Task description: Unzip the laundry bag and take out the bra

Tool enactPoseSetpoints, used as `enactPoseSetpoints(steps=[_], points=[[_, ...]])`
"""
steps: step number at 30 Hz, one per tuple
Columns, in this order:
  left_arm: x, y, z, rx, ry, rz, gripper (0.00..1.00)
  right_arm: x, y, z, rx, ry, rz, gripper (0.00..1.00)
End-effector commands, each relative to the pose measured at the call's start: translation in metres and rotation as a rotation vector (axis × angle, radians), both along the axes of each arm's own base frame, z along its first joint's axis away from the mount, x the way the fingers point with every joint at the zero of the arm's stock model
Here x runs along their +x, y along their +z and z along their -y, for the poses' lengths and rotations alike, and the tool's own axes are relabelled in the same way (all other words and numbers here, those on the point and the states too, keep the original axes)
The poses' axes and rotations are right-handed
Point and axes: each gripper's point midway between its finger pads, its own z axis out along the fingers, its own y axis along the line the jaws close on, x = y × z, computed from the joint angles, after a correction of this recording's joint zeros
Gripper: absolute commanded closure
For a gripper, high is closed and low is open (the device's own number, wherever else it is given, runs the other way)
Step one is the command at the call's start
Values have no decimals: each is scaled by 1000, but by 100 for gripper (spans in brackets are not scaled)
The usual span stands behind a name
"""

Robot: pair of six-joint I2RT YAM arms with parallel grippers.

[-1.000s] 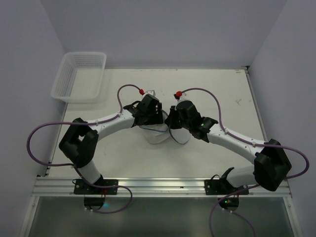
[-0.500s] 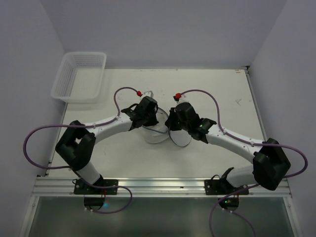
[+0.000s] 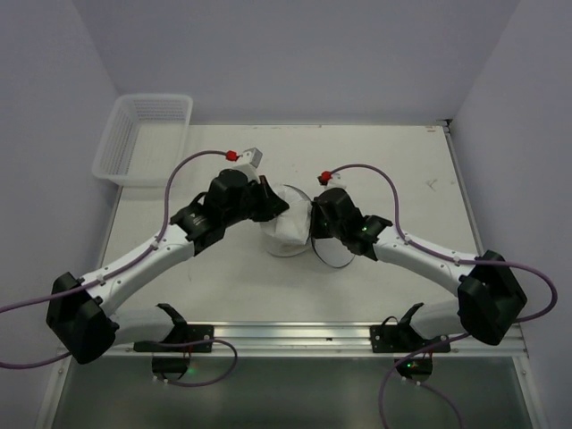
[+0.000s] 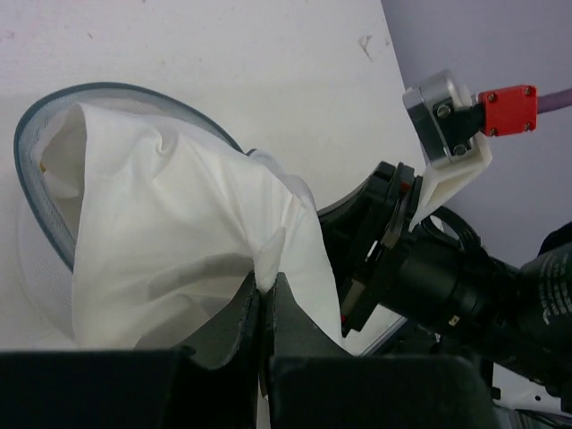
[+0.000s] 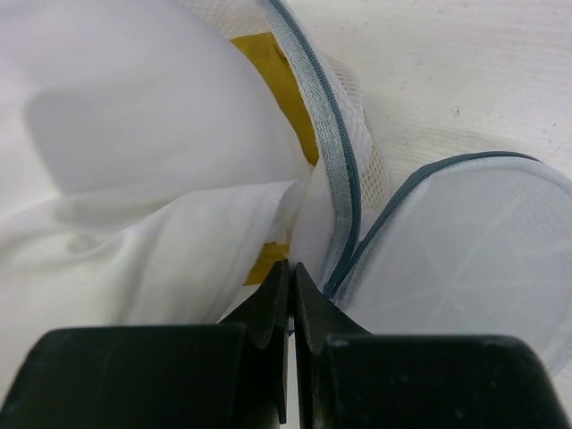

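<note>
The laundry bag (image 3: 279, 248) lies unzipped mid-table, its round lid (image 3: 333, 256) flipped open to the right. White bra cloth (image 3: 288, 220) bulges out of it. In the left wrist view my left gripper (image 4: 265, 284) is shut on a fold of the bra (image 4: 170, 232), which trails out over the bag's grey-blue rim (image 4: 27, 170). In the right wrist view my right gripper (image 5: 291, 271) is shut on the laundry bag's edge beside the zipper line (image 5: 338, 152); the lid (image 5: 465, 241) lies to its right and the bra (image 5: 134, 179) to its left. A yellow patch (image 5: 279, 85) shows inside.
A white slatted plastic basket (image 3: 143, 138) stands at the back left corner. The two wrists sit close together over the bag, and the right wrist (image 4: 438, 277) fills the right side of the left wrist view. Walls close off the table's left, back and right sides.
My left gripper has shut on the bra cloth and risen, and its arm has swung low and outward. The cloth now stands further out of the bag. My right gripper has held its place.
</note>
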Motion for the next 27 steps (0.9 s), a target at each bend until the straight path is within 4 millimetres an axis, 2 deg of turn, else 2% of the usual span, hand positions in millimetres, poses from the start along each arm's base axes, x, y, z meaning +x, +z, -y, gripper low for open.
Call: enactPoseSetpoints(steps=[1, 3, 4, 5, 8, 9, 11, 12, 14, 15, 17, 18, 19, 21, 22, 23, 24, 26, 27], points=[[-8, 20, -7, -75, -50, 49, 100, 5, 13, 8, 4, -31, 50, 100], [-6, 41, -16, -106, -34, 98, 100, 4, 12, 10, 0, -30, 47, 100], [2, 50, -25, -110, -4, 122, 100, 3, 12, 10, 1, -27, 46, 100], [7, 72, -29, -130, 9, 163, 100, 1, 12, 10, 2, -24, 43, 100], [21, 107, -44, -133, 57, 244, 100, -3, 9, 10, 11, -14, 30, 100], [27, 131, -48, -144, 74, 288, 100, -4, 9, 10, 11, -10, 27, 100], [40, 148, -60, -132, 117, 332, 100, -7, 8, 10, 14, -2, 20, 100], [43, 167, -65, -144, 130, 368, 100, -7, 7, 11, 12, -2, 18, 100], [56, 177, -80, -134, 180, 388, 100, -9, 10, 10, 20, 8, 22, 100], [63, 194, -94, -139, 217, 423, 100, -9, 10, 10, 18, 12, 24, 100], [70, 210, -110, -120, 268, 468, 100, -10, 12, 10, 23, 19, 29, 100], [79, 217, -128, -95, 338, 492, 100, -11, 13, 10, 23, 23, 31, 100], [81, 235, -141, -74, 374, 539, 100, -11, 12, 11, 20, 26, 31, 100], [97, 238, -172, 6, 476, 563, 100, -12, 13, 10, 22, 37, 36, 100], [102, 247, -183, 26, 512, 585, 100, -13, 13, 10, 22, 41, 35, 100], [113, 240, -193, 58, 542, 570, 100, -14, 13, 9, 21, 52, 34, 100], [121, 239, -215, 94, 592, 573, 100, -15, 15, 9, 25, 57, 37, 100], [140, 230, -235, 132, 636, 549, 100, -16, 16, 8, 26, 71, 38, 100], [146, 227, -257, 153, 678, 540, 100, -17, 18, 8, 30, 77, 42, 100]])
